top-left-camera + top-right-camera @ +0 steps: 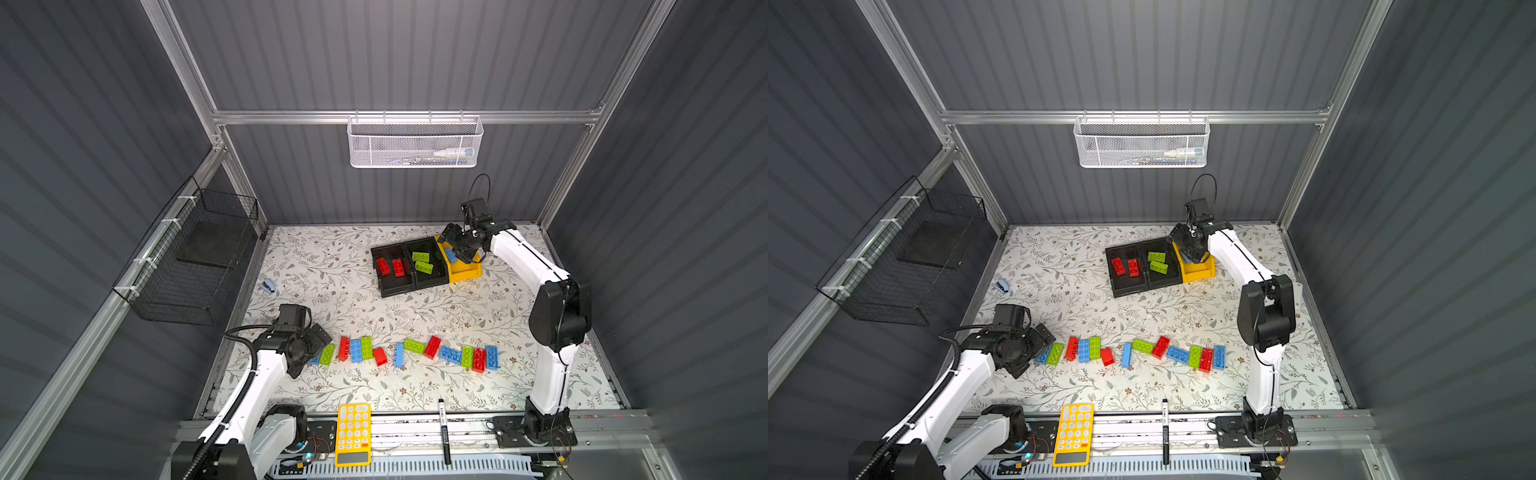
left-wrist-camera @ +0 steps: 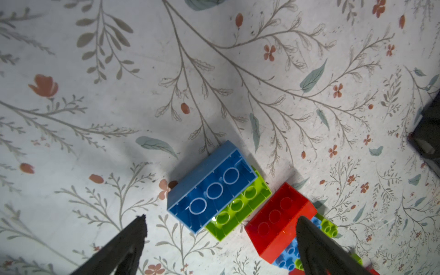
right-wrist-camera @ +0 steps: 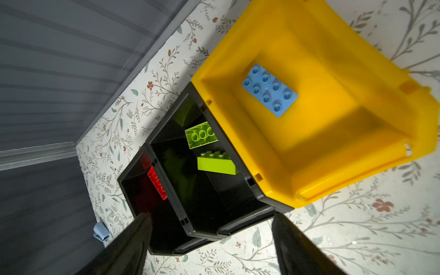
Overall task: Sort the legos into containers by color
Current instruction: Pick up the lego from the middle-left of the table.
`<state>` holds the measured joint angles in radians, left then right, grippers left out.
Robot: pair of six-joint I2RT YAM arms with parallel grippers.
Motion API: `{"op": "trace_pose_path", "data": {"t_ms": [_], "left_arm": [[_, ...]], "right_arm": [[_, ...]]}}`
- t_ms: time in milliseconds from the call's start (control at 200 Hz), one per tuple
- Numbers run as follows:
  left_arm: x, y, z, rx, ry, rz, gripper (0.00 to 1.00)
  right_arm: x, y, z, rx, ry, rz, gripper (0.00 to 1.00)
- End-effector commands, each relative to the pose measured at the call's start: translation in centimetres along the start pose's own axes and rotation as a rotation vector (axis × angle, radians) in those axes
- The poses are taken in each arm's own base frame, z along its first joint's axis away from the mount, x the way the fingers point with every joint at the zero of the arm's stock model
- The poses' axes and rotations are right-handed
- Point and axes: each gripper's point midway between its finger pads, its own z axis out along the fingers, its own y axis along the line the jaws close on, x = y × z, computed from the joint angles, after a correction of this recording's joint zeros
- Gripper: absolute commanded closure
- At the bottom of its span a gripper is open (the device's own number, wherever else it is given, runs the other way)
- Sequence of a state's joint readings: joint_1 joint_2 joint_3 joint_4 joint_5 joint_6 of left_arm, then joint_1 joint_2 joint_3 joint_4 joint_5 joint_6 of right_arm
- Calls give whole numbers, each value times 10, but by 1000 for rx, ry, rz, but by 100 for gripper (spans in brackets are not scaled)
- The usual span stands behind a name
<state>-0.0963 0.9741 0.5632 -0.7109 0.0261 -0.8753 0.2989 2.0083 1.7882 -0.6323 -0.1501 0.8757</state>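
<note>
A row of red, blue and green legos (image 1: 407, 353) lies across the near table in both top views. My left gripper (image 1: 318, 347) hangs open over its left end, its fingers spanning an upturned blue brick (image 2: 212, 188), a green brick (image 2: 238, 207) and a red brick (image 2: 278, 214); it holds nothing. My right gripper (image 1: 457, 245) is open and empty above the yellow bin (image 3: 357, 181), where one blue brick (image 3: 270, 90) lies. The middle black bin (image 1: 432, 282) holds two green bricks (image 3: 216, 164). The left black bin (image 1: 392, 289) holds red bricks (image 1: 390, 267).
A yellow calculator (image 1: 353, 432) and a black marker (image 1: 444, 430) lie at the table's front edge. A small blue clip (image 1: 268, 286) sits by the left wall. A black wire basket (image 1: 187, 266) hangs on the left, a white mesh basket (image 1: 415, 141) on the back rail.
</note>
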Motion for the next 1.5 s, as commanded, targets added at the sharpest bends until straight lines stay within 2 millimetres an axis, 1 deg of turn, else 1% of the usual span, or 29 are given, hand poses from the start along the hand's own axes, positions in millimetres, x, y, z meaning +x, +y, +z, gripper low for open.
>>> {"op": "trace_pose_path", "data": {"t_ms": [0,205,350,495,590,845,1021,1196,1371,1496], "left_arm": [[12,9,6,-17,48,-129,2],[12,16,10,-44,26,-293,3],[4,11,12,-24,2,-370,4],[-1,9,16,-57,-1,-410,4],[-5,9,19,-65,-14,-446,1],[-18,-3,26,-71,-16,-477,1],[-25,-4,31,-85,-17,-494,1],[-21,6,38,-129,6,-491,2],[-18,6,43,-149,39,-437,9],[-11,5,49,-165,97,-394,10]], "right_arm": [[2,-11,2,19,1,15,19],[8,-17,4,19,17,22,22],[16,-23,7,21,36,29,24],[21,-29,9,26,48,32,24],[24,-33,9,31,53,37,24],[28,-37,7,27,59,48,25],[32,-43,8,31,72,55,25],[31,-48,7,27,78,75,25],[28,-55,7,25,72,98,25],[31,-61,10,25,83,112,26]]}}
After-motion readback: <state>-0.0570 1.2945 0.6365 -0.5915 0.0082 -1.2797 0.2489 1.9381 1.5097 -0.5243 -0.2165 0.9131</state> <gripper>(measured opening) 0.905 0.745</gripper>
